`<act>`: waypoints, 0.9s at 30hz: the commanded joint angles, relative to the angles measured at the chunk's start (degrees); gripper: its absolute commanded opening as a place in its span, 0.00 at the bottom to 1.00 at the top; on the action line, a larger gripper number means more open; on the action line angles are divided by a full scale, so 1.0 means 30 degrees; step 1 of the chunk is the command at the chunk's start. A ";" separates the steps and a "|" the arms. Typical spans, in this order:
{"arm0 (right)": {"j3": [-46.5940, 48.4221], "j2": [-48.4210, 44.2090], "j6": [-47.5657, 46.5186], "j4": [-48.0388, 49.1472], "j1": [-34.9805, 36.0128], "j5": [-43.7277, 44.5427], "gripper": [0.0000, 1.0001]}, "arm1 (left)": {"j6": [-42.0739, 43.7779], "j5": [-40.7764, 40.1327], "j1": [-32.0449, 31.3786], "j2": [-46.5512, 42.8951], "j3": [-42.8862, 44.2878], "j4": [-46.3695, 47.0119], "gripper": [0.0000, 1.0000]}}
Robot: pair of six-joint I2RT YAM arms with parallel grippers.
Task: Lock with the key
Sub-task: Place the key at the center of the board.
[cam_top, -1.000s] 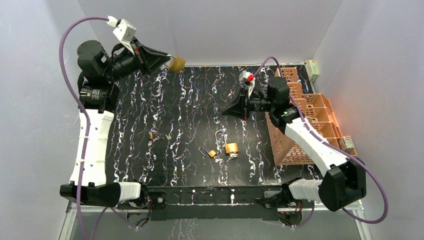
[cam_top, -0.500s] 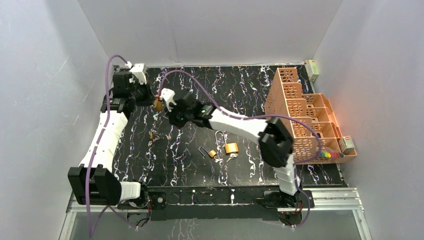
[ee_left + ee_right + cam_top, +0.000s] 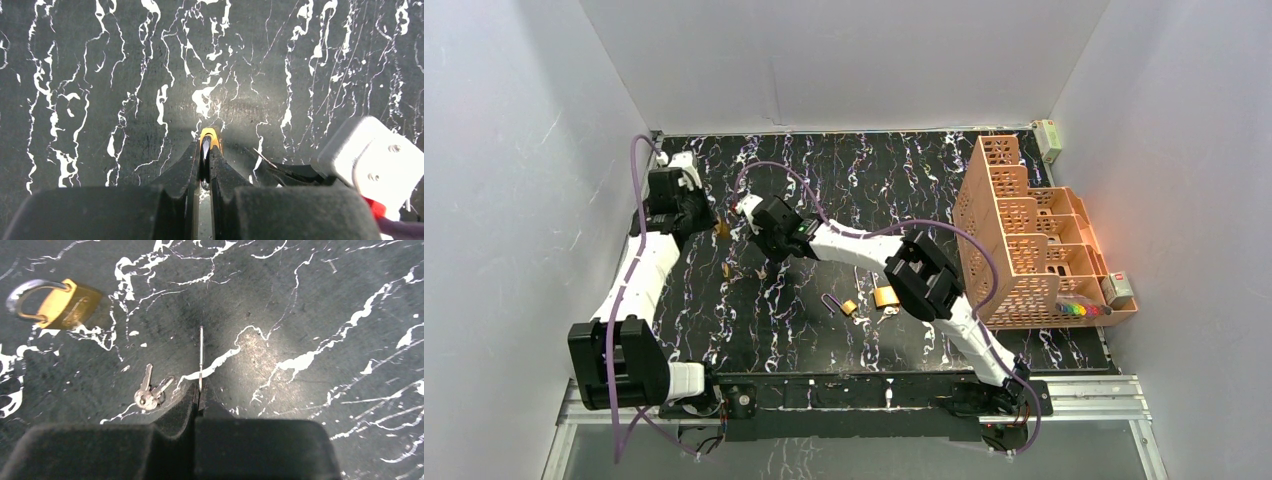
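Now meeting low over the mat after standing apart, pinching a brass padlock between the left gripper tips, clamping a key jutting ahead of the right gripper.

Table top: smooth black sheet w/ white marble-type veining, mostly matt, faint sheen noted. Loose padlock, 10 o'clock in right wrist view: brass body, satin finish; polished steel shackle. Key pair, 8 o'clock: bright silvery metal. Held key: thin bare metal, seen edge-on. Held padlock: glossy yellow brass. Left gripper fingers: matt black plastic. Rack, 3 o'clock in top view: perforated tan plastic.
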 commanded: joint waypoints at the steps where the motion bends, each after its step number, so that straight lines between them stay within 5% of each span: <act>1: 0.1488 0.0939 0.0568 0.1227 -0.0031 0.0357 0.00 | 0.0056 -0.0383 -0.0012 -0.0465 -0.1125 0.2019 0.00; 11: 0.2704 0.1997 0.1083 0.1189 -0.0115 0.0324 0.01 | 0.0428 -0.1035 -0.0012 0.0659 -0.2235 0.3500 0.00; 20: 0.2210 0.1817 0.1396 0.1438 -0.0334 -0.0128 0.47 | 0.0720 -0.1681 -0.0039 0.1898 -0.2033 0.3727 0.00; 27: -0.2551 -0.2188 0.2260 0.4948 -0.1128 -0.0137 0.59 | 0.0910 -0.1309 -0.0182 0.2766 -0.2047 0.3784 0.00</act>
